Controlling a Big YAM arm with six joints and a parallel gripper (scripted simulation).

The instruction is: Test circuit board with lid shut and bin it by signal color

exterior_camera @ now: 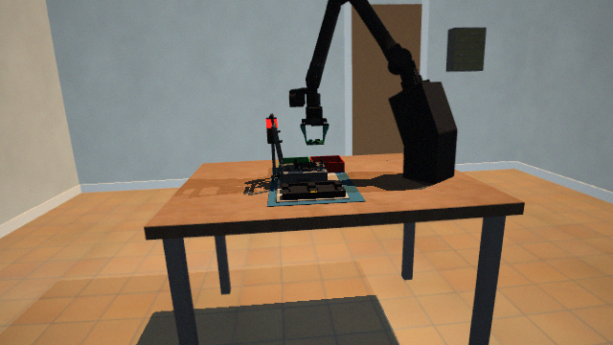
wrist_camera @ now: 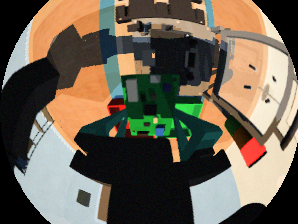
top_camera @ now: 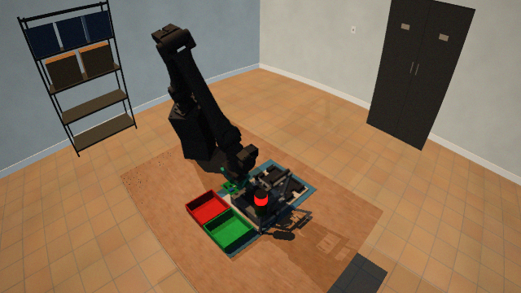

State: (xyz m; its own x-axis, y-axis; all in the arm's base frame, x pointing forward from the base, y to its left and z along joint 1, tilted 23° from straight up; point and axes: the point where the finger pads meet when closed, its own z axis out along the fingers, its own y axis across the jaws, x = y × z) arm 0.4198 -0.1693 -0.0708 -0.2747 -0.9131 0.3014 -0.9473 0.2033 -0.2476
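Note:
My gripper (top_camera: 233,184) (exterior_camera: 314,138) (wrist_camera: 150,111) is shut on the green circuit board (top_camera: 229,188) (exterior_camera: 314,141) (wrist_camera: 152,102) and holds it in the air above the tester (top_camera: 248,203) (exterior_camera: 298,171), on the side toward the bins. The tester's clear lid (top_camera: 285,183) (wrist_camera: 256,72) stands open. The signal tower (top_camera: 260,198) (exterior_camera: 271,124) (wrist_camera: 252,152) beside the tester shows red. The red bin (top_camera: 205,208) (exterior_camera: 329,163) and the green bin (top_camera: 229,229) (exterior_camera: 292,160) stand side by side next to the tester. The black tray (top_camera: 281,176) (exterior_camera: 313,190) lies beyond the tester.
Everything stands on a blue bench mat (top_camera: 241,249) (exterior_camera: 355,197) on the wooden table (top_camera: 171,195) (exterior_camera: 431,206). The arm's black base (top_camera: 193,134) (exterior_camera: 423,134) stands at the table's back. The tower's mast rises next to the tester.

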